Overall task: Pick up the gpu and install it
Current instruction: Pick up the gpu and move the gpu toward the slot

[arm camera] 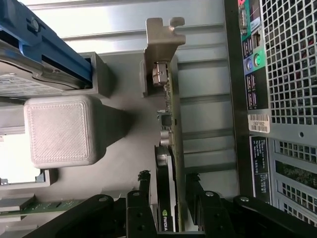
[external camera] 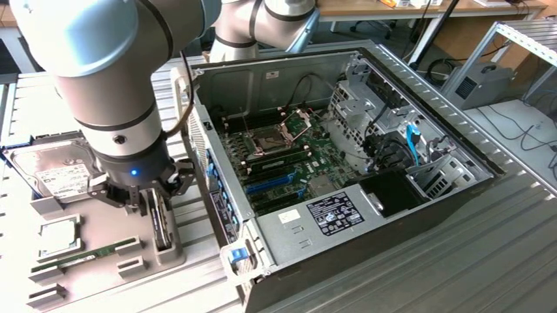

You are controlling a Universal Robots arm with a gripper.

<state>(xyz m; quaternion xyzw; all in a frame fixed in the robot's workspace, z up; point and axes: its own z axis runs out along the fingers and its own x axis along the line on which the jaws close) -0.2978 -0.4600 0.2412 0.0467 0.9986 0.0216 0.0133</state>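
The gpu (external camera: pixel 160 227) stands edge-on in a grey holder (external camera: pixel 169 251) on the fixture plate at the exterior view's left, beside the open computer case (external camera: pixel 287 228). My gripper (external camera: pixel 148 203) is lowered over the card's end. In the wrist view the gpu (arm camera: pixel 171 114) runs away from me, its silvery bracket (arm camera: pixel 161 44) at the far end. The gripper (arm camera: pixel 168 177) is open, with one black finger (arm camera: pixel 144 181) on each side of the card and a narrow gap showing at both sides.
The case lies open with its motherboard (external camera: pixel 278 156) and blue slots (external camera: pixel 270 186) exposed. On the fixture plate sit a hard drive (external camera: pixel 57 173), a processor (external camera: pixel 57 231) and a green memory stick (external camera: pixel 87 254). The case's grilled rear wall (arm camera: pixel 290 74) stands close beside the card.
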